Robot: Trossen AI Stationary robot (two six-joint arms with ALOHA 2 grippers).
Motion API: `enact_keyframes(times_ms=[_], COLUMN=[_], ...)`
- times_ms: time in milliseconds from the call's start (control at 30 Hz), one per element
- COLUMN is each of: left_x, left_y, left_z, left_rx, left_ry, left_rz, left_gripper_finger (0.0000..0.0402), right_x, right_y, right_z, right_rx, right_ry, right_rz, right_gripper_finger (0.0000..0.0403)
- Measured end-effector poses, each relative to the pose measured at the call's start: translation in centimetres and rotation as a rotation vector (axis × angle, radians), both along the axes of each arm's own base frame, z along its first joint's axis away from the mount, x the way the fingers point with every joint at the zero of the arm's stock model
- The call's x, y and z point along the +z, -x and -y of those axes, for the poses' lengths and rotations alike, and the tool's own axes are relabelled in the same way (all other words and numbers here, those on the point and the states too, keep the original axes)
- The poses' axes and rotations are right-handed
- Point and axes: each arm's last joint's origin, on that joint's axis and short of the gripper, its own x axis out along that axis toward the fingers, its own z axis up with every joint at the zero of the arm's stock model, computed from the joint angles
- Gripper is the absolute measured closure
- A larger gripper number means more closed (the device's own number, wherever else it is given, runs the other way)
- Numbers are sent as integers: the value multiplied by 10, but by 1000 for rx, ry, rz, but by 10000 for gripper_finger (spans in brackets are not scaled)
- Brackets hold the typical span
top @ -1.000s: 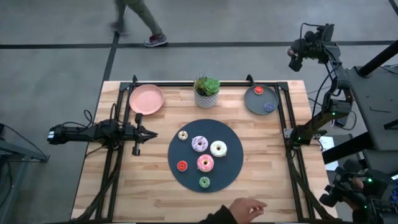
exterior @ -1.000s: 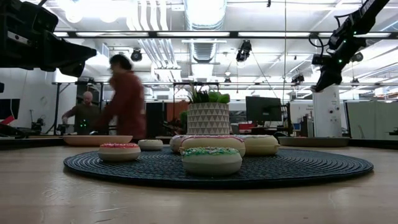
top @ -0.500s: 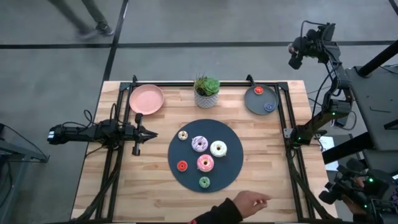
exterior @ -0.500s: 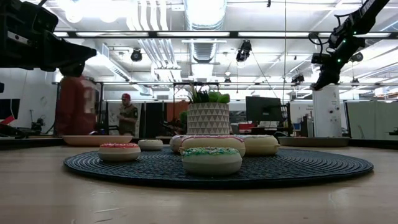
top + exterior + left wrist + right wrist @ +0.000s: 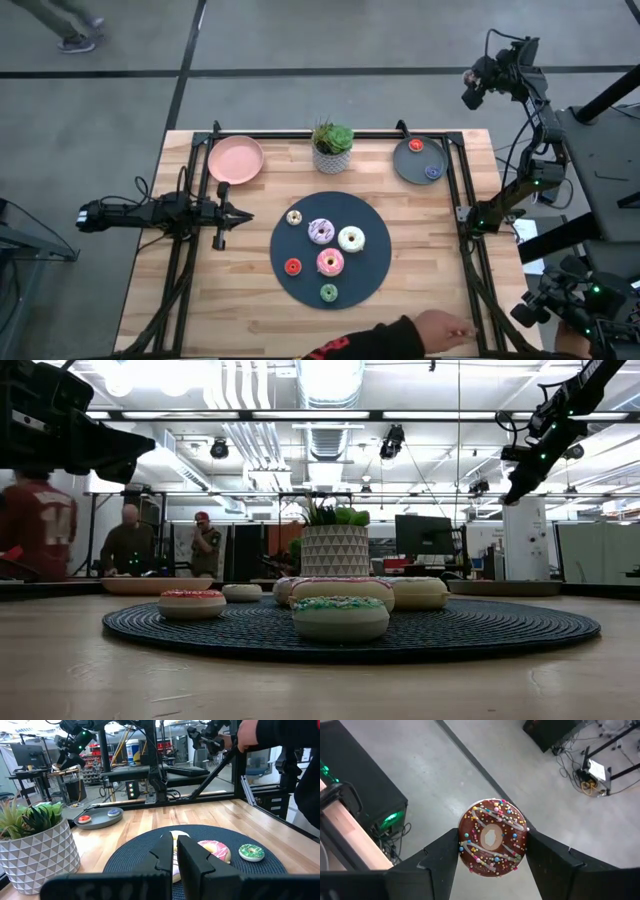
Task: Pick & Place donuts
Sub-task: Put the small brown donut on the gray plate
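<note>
The right gripper [image 5: 492, 845] was clamped on a brown donut [image 5: 493, 837] with coloured sprinkles, the ring pinched between its two fingers [image 5: 437, 857] and seen against bare floor. In the high view that gripper [image 5: 478, 82] hung beyond the table's [image 5: 430, 290] two o'clock corner, well off the wood.

The left gripper [image 5: 243, 214] hung well above the table at nine o'clock, its fingers [image 5: 167, 857] pressed together on nothing, aimed at the dark mat [image 5: 375, 255].

On the mat sat six donuts: a cream one [image 5: 294, 217] at ten o'clock, a purple-white one [image 5: 321, 232] near the middle, a white one [image 5: 351, 239] just beside it toward three o'clock, a pink one [image 5: 330, 262] below them, a red one [image 5: 292, 266] at eight o'clock and a green one [image 5: 328, 293] at six o'clock.

A grey plate [image 5: 405, 165] at the table's one o'clock held a red donut [image 5: 416, 146] and a blue donut [image 5: 432, 171], apart from each other. A pink plate [image 5: 236, 160] lay at eleven o'clock, and a potted plant [image 5: 332, 147] stood at twelve.

A person's hand [image 5: 440, 328] reached in over the table's near edge (about five o'clock), close to the frame rail. People stood in the room behind, in the low view.
</note>
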Motion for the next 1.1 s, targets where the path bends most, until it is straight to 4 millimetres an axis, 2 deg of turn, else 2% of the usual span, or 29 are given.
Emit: enact_keyframes(times_ms=[500,733,933,1100], left_x=[0,0,0,0], left_y=[0,0,0,0], left_z=[0,0,0,0], left_rx=[0,-1,0,0], left_ry=[0,0,0,0], left_rz=[0,0,0,0], left_gripper_finger=[402,402,402,402], right_x=[0,4,24,44], right_y=[-2,13,24,31], right_z=[0,-2,-19,-45], right_rx=[106,-42,-102,-151], right_ry=[37,17,68,96], right_rz=[-35,51,71,82], right_gripper_finger=[193,193,193,193])
